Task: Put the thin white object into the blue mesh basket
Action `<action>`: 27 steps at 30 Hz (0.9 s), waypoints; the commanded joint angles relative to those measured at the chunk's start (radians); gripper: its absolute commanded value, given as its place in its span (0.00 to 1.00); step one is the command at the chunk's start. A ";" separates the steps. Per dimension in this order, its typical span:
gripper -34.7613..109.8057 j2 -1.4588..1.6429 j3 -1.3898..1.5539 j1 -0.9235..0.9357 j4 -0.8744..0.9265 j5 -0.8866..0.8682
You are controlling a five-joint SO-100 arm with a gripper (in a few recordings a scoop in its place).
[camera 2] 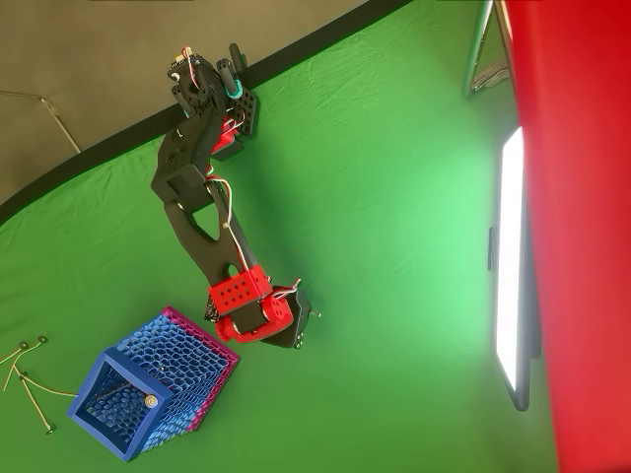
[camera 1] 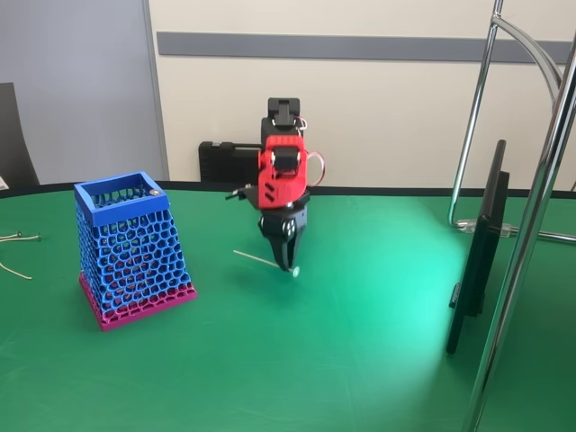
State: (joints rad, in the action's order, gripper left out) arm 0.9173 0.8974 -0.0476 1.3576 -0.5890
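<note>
Fixed view: one blue mesh basket (camera 1: 132, 249) at centre left; one thin white object (camera 1: 265, 262) lying on the green table (camera 1: 378, 360) at centre, knob end right. One gripper (camera 1: 286, 255) points down over it, fingers nearly closed around the stick. Overhead view: gripper (camera 2: 293, 330) right of the basket (camera 2: 158, 394); finger opening cannot be told. Several pale wiry strands (camera 2: 25, 379) at lower left.

Blue honeycomb basket (camera 1: 130, 247), magenta base; whitish stick (camera 1: 265, 262).
</note>
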 commanded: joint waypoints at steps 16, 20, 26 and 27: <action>0.24 0.595 0.130 0.206 -0.680 0.235; 0.24 0.620 0.160 0.314 -0.756 0.138; 0.24 0.614 0.275 0.446 -0.842 -0.074; 0.24 0.614 0.296 0.462 -0.853 -0.110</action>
State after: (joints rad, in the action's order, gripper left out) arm 1.4834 1.1520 0.3820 0.5507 -0.6090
